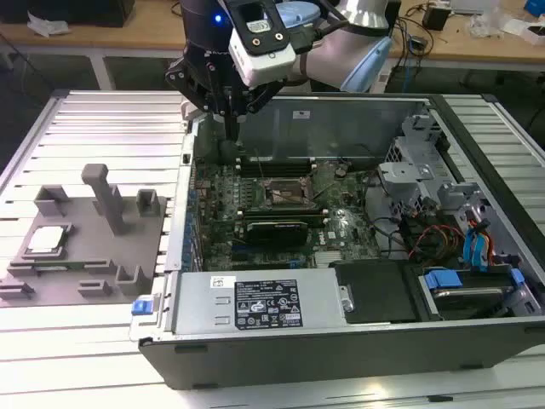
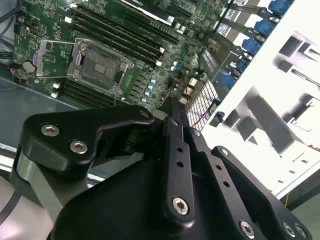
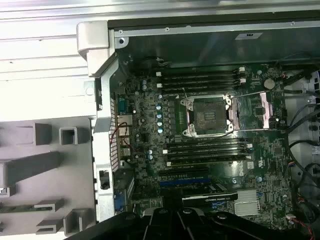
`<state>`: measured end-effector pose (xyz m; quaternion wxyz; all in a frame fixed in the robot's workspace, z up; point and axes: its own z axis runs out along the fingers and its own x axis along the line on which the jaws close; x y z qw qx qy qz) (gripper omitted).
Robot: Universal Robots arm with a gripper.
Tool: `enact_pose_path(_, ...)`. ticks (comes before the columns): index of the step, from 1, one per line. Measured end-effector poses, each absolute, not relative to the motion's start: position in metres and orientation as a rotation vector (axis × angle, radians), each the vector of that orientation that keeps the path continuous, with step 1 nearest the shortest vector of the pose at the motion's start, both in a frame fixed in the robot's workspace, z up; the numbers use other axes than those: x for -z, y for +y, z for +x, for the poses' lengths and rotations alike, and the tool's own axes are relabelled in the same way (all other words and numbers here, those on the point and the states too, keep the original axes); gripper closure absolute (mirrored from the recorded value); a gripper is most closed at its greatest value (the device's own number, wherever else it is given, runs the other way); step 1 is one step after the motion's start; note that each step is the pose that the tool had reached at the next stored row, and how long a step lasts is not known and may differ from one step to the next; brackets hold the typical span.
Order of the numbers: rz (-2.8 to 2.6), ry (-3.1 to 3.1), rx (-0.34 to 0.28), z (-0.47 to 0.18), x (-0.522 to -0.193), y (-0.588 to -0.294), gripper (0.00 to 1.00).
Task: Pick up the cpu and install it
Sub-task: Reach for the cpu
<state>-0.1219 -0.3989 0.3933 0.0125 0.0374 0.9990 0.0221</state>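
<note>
The cpu [image 1: 47,240], a small silvery-white square, lies flat in the grey fixture tray [image 1: 94,256] at the exterior view's left, outside the computer case. My gripper [image 1: 232,126] hangs over the far left corner of the open case, well away from the cpu, and looks shut with nothing in it. Both wrist views show its black fingers [image 2: 172,117] [image 3: 172,212] pressed together. The motherboard socket [image 1: 285,192] [image 2: 100,65] [image 3: 207,116] stands open with its metal load plate [image 3: 260,107] flipped aside, and the socket bed is bare.
The case's metal side wall [image 1: 183,213] stands between tray and motherboard. Memory slots [image 3: 200,80] flank the socket. A graphics card [image 1: 277,228], a labelled power supply [image 1: 255,307] and a drive bay with red and blue cables [image 1: 460,243] fill the rest of the case.
</note>
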Motion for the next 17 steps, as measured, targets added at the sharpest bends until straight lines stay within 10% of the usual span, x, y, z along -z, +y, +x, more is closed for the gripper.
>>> enact_pose_path(17, 0.117, 3.114, -0.069, -0.13, -0.3933, -0.3988, 0.89)
